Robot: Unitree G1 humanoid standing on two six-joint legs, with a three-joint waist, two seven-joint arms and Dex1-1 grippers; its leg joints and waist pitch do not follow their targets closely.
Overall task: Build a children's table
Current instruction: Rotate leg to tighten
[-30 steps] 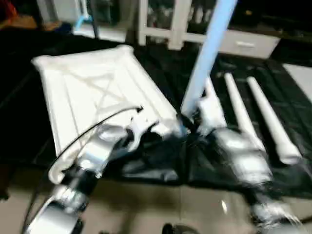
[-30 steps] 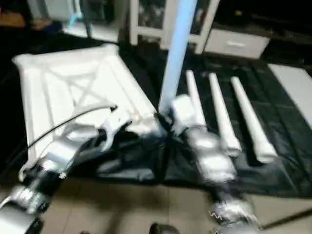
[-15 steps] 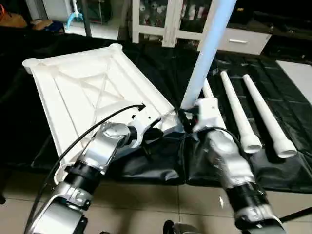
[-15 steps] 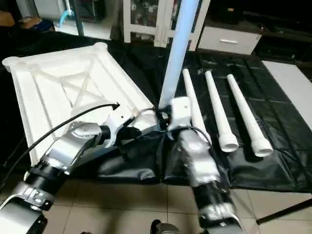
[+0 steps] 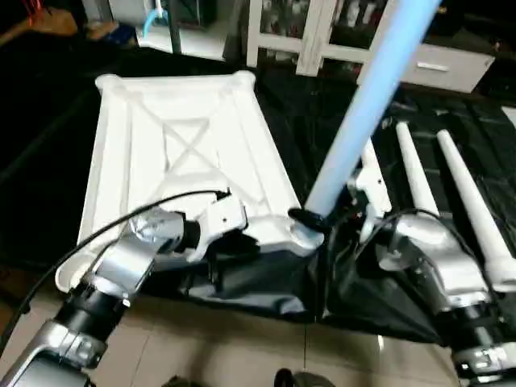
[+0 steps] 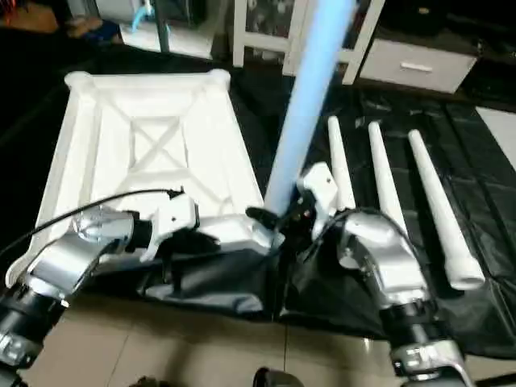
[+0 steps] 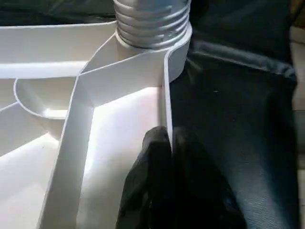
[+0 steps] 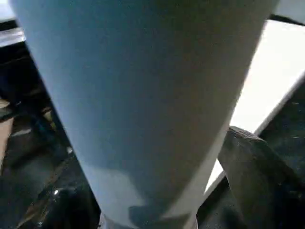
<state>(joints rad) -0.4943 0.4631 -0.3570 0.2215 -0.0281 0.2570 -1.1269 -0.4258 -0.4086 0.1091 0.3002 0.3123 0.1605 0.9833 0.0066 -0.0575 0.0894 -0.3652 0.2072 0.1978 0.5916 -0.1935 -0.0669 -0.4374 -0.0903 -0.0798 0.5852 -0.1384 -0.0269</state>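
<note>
Three spare legs [image 6: 385, 189] beside the tabletop [image 5: 185, 153]

No readable text, labels or signs

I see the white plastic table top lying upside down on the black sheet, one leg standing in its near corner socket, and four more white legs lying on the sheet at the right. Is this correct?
Not quite. Three white tapered tube legs lie on the black sheet at the right, not four, as the right eye view shows. The rest holds: the white plastic table top lies ribbed side up, and one leg stands in its near corner socket.
</note>
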